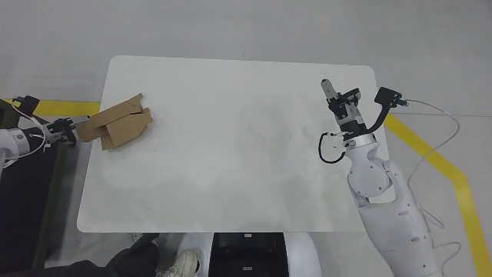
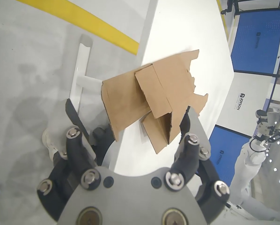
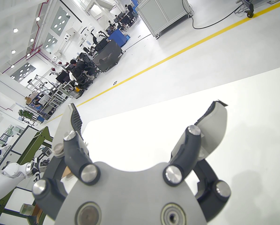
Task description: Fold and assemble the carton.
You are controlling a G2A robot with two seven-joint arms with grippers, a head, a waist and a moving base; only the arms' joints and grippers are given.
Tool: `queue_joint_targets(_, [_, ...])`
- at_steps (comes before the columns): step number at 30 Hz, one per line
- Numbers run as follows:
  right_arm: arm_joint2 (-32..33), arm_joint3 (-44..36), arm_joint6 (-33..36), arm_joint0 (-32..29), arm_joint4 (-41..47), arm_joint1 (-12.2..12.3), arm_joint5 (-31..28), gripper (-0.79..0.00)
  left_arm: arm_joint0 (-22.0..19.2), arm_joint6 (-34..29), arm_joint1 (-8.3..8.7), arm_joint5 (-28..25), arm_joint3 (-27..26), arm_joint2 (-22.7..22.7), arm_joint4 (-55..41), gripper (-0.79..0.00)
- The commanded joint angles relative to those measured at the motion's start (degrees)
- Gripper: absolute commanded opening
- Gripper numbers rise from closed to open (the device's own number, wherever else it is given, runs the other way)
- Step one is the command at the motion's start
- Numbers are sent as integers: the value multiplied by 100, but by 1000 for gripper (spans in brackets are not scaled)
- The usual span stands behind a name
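So the carton [image 1: 123,127] is sitting right at the left edge of the table [image 1: 246,146], roughly midway along it, with one end hanging out past the edge. It's a brown cardboard blank, mostly flat, with one panel folded over on top and a flap sticking down off the side.

The left gripper [image 2: 128,106] is off the table's left edge with its fingers spread wide. The overhanging end of the carton sits between them, but nothing's clamped as far as I can see. The right gripper [image 3: 144,108] is way over by the right edge, well apart from the carton, above the table with its fingers apart and nothing in them.

Handling-wise, my guess is it's very light, stiff across the panels, and floppy at the creases. It'll probably skate around on that smooth table top if you push it with nothing bracing it. The overhanging end looks like the obvious place to grab, since a flat sheet is hard to pinch from above. I'd stay on a plain panel near a crease and off those jagged tabs [image 2: 192,80], which look easy to crumple.

As a container, it isn't one yet: no walls up, nothing inside.
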Motion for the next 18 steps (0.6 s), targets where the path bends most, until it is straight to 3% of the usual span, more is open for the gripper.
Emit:
queue_joint_targets(1, [0, 0, 0, 0, 0, 0, 0, 0, -123, -15, -58, 10, 165, 49, 34, -493])
queue_joint_targets(11, [0, 0, 0, 0, 0, 0, 0, 0, -556, -174, -268, -71, 772, 204, 237, -665])
queue_joint_targets(14, [0, 0, 0, 0, 0, 0, 0, 0, -646, -219, -313, -121, 896, 219, 261, -773])
queue_joint_targets(18, [0, 0, 0, 0, 0, 0, 0, 0, -749, -290, -345, -267, 1057, 183, 219, -785])
